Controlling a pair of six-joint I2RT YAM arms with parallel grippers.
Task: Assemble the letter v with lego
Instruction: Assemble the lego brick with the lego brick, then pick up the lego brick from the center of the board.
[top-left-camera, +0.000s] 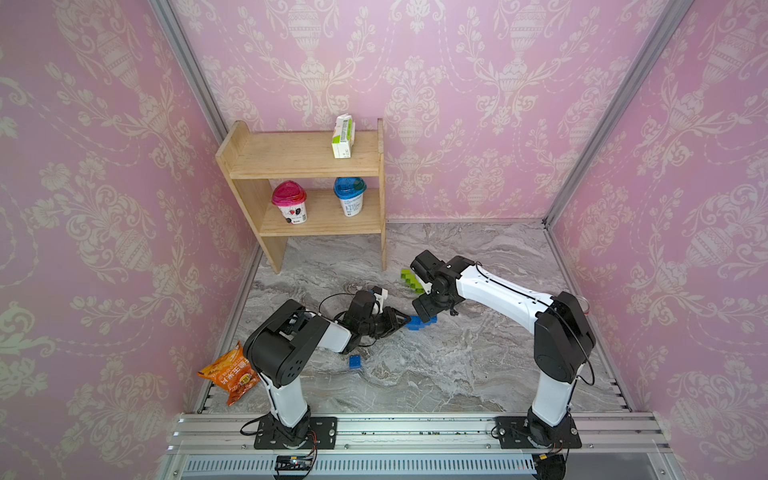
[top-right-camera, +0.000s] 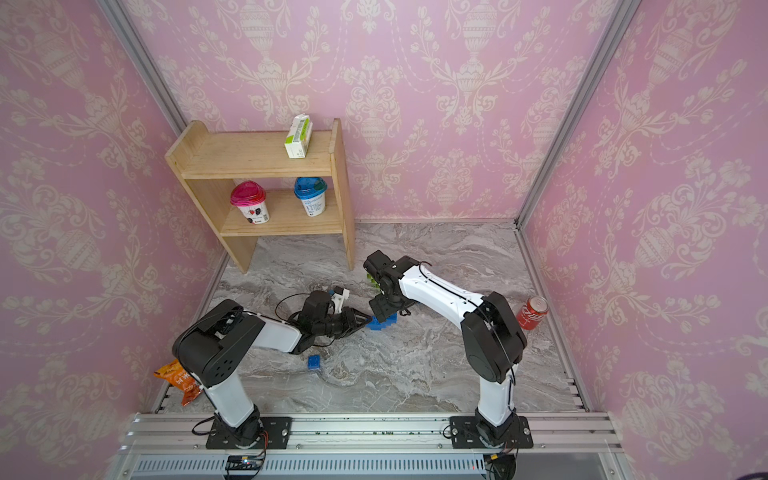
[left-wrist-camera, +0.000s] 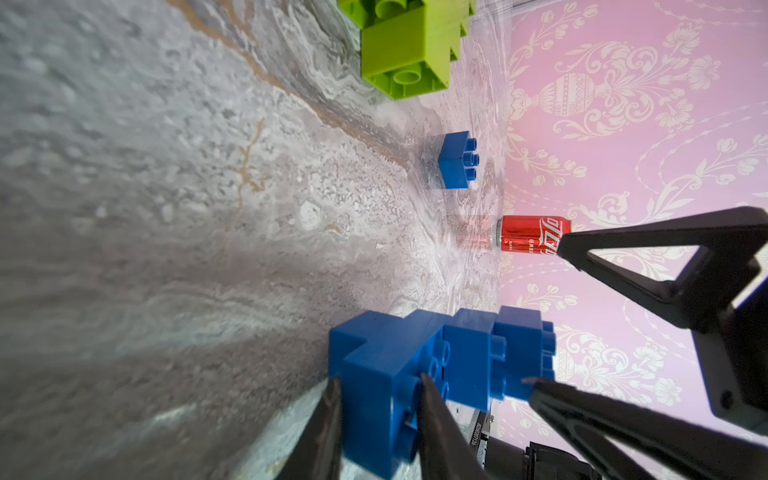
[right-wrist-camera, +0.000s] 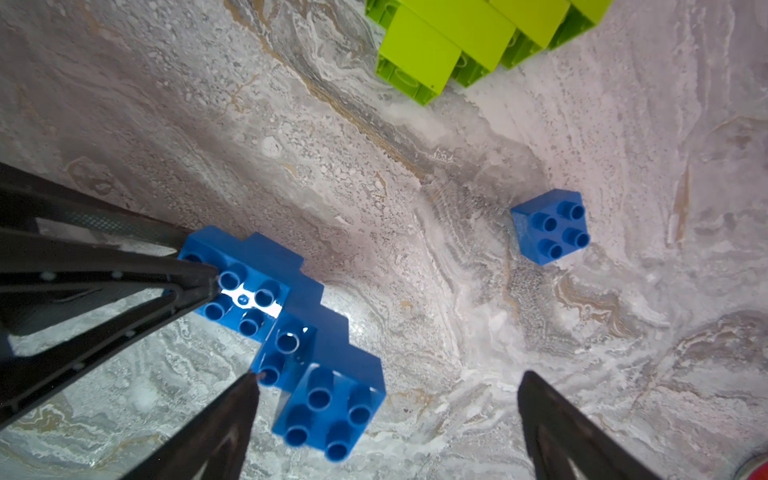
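A blue lego staircase (top-left-camera: 424, 322) (top-right-camera: 384, 322) (right-wrist-camera: 316, 332) lies on the marble. My left gripper (left-wrist-camera: 378, 386) (top-left-camera: 401, 322) is part open around its end brick (left-wrist-camera: 386, 399). My right gripper (right-wrist-camera: 390, 376) (top-left-camera: 426, 308) hangs open over the other end, one fingertip (right-wrist-camera: 251, 380) beside the last brick, touching nothing. A lime-green lego staircase (top-left-camera: 411, 280) (right-wrist-camera: 457, 37) (left-wrist-camera: 405, 45) lies just behind, partly under the right wrist. One loose blue brick (top-left-camera: 355, 361) (top-right-camera: 313, 362) sits near the left arm. Another blue brick (right-wrist-camera: 548, 226) (left-wrist-camera: 455, 162) shows only in the wrist views.
A wooden shelf (top-left-camera: 303, 166) stands at the back left with a carton (top-left-camera: 343, 137) and two lidded cups (top-left-camera: 289, 202) (top-left-camera: 350, 195). A red soda can (top-right-camera: 532, 312) stands by the right wall. An orange snack bag (top-left-camera: 230, 372) lies by the left arm's base.
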